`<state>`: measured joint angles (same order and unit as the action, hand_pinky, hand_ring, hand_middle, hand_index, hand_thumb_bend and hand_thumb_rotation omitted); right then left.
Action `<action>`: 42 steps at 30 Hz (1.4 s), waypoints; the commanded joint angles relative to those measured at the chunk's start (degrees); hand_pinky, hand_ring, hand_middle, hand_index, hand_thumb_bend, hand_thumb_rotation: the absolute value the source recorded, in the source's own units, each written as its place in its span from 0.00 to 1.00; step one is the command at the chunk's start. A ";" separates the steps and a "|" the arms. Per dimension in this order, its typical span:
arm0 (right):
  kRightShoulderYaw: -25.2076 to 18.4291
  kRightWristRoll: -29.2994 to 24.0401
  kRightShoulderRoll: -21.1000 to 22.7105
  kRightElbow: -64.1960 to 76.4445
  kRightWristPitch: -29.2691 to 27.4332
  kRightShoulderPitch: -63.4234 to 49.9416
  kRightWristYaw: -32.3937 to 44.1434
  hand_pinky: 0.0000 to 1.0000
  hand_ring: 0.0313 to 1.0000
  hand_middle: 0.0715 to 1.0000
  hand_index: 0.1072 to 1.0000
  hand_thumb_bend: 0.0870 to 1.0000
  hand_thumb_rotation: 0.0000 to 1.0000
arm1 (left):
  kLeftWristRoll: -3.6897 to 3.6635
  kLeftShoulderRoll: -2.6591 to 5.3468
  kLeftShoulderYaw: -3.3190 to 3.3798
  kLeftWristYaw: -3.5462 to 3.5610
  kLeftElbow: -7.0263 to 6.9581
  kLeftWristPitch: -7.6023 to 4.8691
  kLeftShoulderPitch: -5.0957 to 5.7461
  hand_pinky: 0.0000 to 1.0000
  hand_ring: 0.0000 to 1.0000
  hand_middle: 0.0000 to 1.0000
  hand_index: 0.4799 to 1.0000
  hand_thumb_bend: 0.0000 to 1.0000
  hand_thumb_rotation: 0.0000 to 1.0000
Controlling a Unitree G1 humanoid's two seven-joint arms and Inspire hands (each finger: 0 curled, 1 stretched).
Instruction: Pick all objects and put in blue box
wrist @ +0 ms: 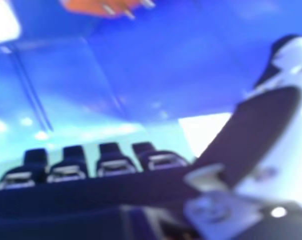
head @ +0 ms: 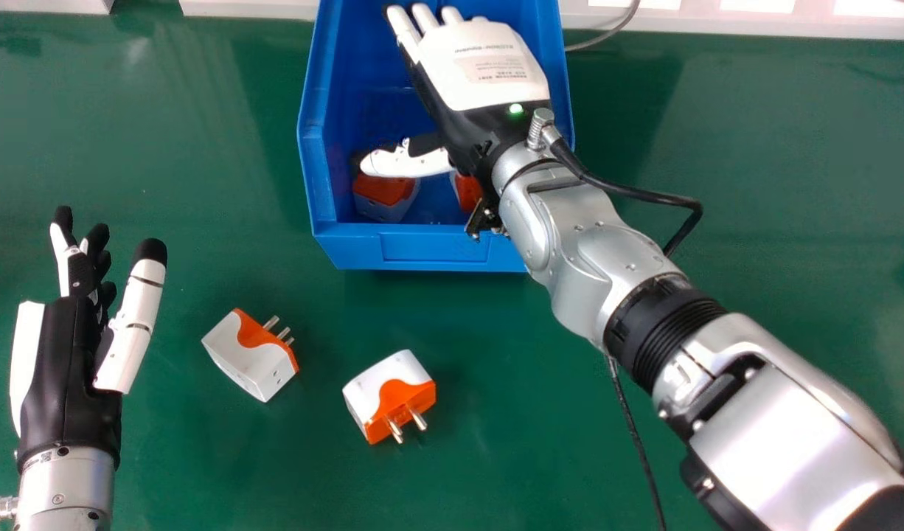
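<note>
I see one plug [head: 249,358] and a second plug [head: 382,387] on the table [head: 238,472], off the box's [head: 433,247] near edge; more plugs [head: 382,190] sit inside along it. My right hand [head: 489,66] is open above the box; my left hand [head: 65,376], also open, is left of the loose pair.

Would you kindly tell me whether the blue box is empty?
Not empty: orange-and-white adapters lie in the blue box, near its front wall.

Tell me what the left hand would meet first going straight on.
Probably the white ledge beyond the green table; the way there looks free for the left hand, with the blue box off to its right, though height is hard to judge.
</note>
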<state>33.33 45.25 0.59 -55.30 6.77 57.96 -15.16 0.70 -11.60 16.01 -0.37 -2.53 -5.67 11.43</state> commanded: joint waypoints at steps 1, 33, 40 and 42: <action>-0.65 0.42 1.72 8.30 0.76 -3.25 -1.03 0.97 1.00 1.00 1.00 0.36 0.70 | 0.16 -0.11 0.03 -0.21 -1.21 -0.93 0.19 0.98 0.99 0.99 0.91 0.47 0.81; -2.96 3.87 27.06 62.24 -23.63 -52.31 8.82 0.84 0.96 0.99 0.99 0.35 0.81 | 0.49 0.63 -0.10 -0.08 -3.54 -0.81 2.52 1.00 1.00 0.99 0.92 0.46 0.79; -0.42 7.70 26.08 53.03 -28.41 -45.75 11.19 0.83 0.94 0.98 0.97 0.38 0.74 | 0.66 0.66 0.05 -0.05 -3.12 -1.08 2.06 1.00 1.00 0.99 0.92 0.47 0.79; 0.36 8.67 25.60 49.88 -29.76 -43.55 10.95 0.83 0.94 0.98 0.96 0.39 0.70 | 1.53 0.56 -0.16 -0.42 -3.58 -0.60 2.14 0.99 0.99 0.98 0.91 0.47 0.80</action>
<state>33.31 53.18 26.86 -4.45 -21.51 12.12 -3.87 1.67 -10.53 15.94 -0.36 -4.82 -5.70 13.59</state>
